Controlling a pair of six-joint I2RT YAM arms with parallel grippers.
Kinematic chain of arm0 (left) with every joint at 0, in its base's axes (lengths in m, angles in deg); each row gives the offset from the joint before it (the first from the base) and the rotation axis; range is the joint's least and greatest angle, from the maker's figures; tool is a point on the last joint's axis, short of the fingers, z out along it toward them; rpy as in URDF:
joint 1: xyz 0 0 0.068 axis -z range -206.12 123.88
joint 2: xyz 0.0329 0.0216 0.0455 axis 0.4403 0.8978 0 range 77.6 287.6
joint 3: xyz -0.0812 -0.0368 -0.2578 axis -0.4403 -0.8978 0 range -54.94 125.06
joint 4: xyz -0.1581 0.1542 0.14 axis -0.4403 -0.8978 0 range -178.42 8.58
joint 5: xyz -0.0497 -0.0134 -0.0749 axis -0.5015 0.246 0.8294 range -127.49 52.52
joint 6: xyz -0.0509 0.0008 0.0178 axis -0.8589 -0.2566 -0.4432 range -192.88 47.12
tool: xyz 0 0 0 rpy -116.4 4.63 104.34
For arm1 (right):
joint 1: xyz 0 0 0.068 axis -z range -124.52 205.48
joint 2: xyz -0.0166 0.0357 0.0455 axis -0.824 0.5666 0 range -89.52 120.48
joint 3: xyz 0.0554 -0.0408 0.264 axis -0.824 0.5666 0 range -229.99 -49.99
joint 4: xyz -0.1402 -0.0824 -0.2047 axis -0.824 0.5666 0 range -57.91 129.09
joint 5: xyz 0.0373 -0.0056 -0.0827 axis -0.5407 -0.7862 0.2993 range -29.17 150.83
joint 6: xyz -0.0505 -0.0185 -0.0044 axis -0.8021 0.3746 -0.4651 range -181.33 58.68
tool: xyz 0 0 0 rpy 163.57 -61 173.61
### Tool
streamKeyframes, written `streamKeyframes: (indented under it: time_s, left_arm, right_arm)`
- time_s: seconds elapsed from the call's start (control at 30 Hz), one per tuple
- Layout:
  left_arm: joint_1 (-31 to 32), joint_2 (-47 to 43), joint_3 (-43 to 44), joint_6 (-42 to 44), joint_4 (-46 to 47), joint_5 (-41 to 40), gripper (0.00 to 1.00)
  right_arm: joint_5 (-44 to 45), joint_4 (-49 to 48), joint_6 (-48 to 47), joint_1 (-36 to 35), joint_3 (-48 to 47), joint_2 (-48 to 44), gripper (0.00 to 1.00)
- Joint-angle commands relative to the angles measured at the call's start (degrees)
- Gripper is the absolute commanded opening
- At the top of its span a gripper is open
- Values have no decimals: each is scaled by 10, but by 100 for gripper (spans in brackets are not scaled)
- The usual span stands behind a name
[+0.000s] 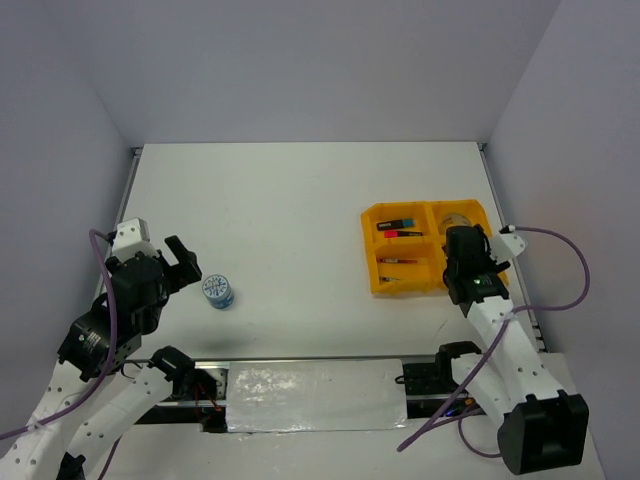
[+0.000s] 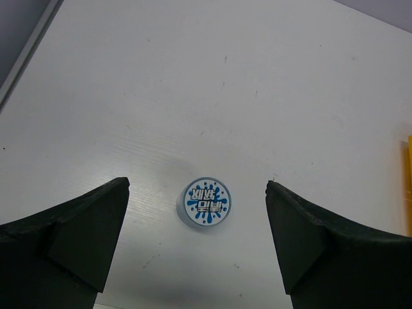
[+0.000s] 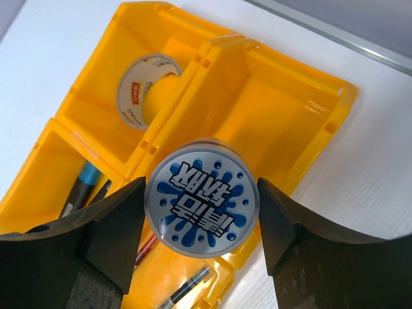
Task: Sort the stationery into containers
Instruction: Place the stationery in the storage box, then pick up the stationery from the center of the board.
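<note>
The right gripper (image 3: pixel 201 185) is clenched on a small round plastic tub with a blue-and-white splash label (image 3: pixel 201 212). Its dark fingers (image 3: pixel 109 225) press on opposite sides of the round wall, and the lid faces the wrist camera. The tub hangs over the yellow-orange four-compartment plastic tray (image 1: pixel 367 250) at the right of the table, above a divider beside the near-right compartment (image 3: pixel 277 96). The grey tape ring (image 3: pixel 143 96) lies in the far-right compartment, the short black highlighters (image 1: pixel 398 226) in the far-left and the thin pens (image 1: pixel 396 262) in the near-left.

A second tub of the same kind (image 2: pixel 204 204) stands upright, lid up, on the white table (image 1: pixel 300 200) at the near left, well apart from the tray. The left gripper (image 1: pixel 184 262) is released with its jaws spread wide. In its wrist view this tub sits between the two fingers, and neither touches it.

Both tubs look light and rigid, so a firm squeeze should not deform them. The glossy lid and curved wall look slippery, and a pinch set off-centre would likely squirt the tub sideways or tip it. The best hold appears to be straight across the widest part of the side wall, low enough to clear the lid edge, with the fingers level. Once let go low over a compartment, the tub would probably settle flat and not roll
</note>
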Motion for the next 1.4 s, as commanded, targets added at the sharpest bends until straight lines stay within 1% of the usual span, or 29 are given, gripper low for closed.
streamKeyframes:
  time_s: [0.0,0.07,0.1,0.23,0.3,0.37,0.4,0.47,0.5,0.53,0.57,0.6,0.63,0.67,0.7,0.9,0.93,1.0,1.03,1.07,1.1,1.13,1.17,1.2,1.23,1.27,1.3,1.33,1.37]
  left_arm:
    - [-3,0,3,10,20,-1,99]
    - [-3,0,3,10,20,-1,99]
    - [-3,0,4,10,21,0,99]
    - [-3,0,3,10,21,0,99]
    - [-3,1,4,12,22,1,99]
    - [-3,0,2,18,27,10,99]
    - [-2,-1,0,19,30,14,99]
    - [-3,0,0,23,32,18,99]
    - [-3,2,0,23,32,19,99]
    - [-3,2,1,23,32,20,99]
    - [-3,2,0,25,32,21,99]
    - [-3,3,0,26,34,23,99]
    - [-3,3,0,27,34,24,99]
    - [-3,3,0,27,34,24,99]
    - [-3,4,-1,27,34,25,99]
    - [-3,2,-1,26,35,23,99]
    - [-3,3,0,25,34,22,99]
    - [-3,4,0,21,33,19,99]
    - [-3,5,2,20,28,14,99]
    - [-3,4,5,15,25,7,99]
    - [-3,2,7,2,19,-2,99]
    - [-3,0,11,-4,6,-26,99]
    - [-5,-7,14,-16,-4,-42,99]
    - [-7,-12,18,-44,-16,-59,99]
    - [-10,-20,25,-60,-46,-98,99]
    - [-12,-24,28,-77,-61,-115,99]
    - [-14,-30,32,-105,-73,-129,99]
    - [-15,-36,34,-115,-83,-149,99]
    - [-16,-47,36,-126,-98,-157,99]
  right_arm:
    - [17,-63,-4,-2,-23,36,0]
    - [19,-77,-11,-3,-41,76,0]
    - [19,-82,-17,-4,-54,98,2]
    - [5,-104,-31,-3,-74,134,9]
    - [-11,-124,-38,-4,-75,141,25]
    - [-28,-143,-51,-2,-70,141,38]
    - [-29,-149,-52,-3,-72,142,49]
    - [-26,-147,-53,-3,-76,146,58]
    - [-25,-143,-54,-3,-83,151,66]
    - [-24,-139,-57,-2,-88,154,68]
    - [-21,-132,-58,-3,-93,158,73]
    - [-22,-126,-61,-3,-101,165,86]
    - [-23,-120,-63,-4,-105,168,95]
    - [-24,-113,-62,-2,-111,172,96]
    - [-24,-107,-61,-3,-115,177,100]
    - [-41,-81,-52,-4,-125,164,100]
    - [-51,-85,-64,-12,-124,155,100]
    - [-88,-129,-103,-39,-117,126,100]
    - [-139,-153,-151,-60,-115,119,100]
    - [-168,-200,-176,-117,-116,115,100]
    - [-200,-217,-204,-147,-121,121,100]
    - [-248,-222,-241,-182,-145,145,100]
    - [-261,-233,-260,-259,-155,163,100]
    - [-279,-242,-298,-294,-165,181,100]
    - [-304,-250,-308,-329,-190,227,100]
    - [-316,-264,-321,-361,-201,253,100]
    - [-328,-274,-351,-425,-217,280,100]
    - [-333,-276,-365,-454,-236,343,100]
    - [-333,-270,-383,-482,-284,378,100]
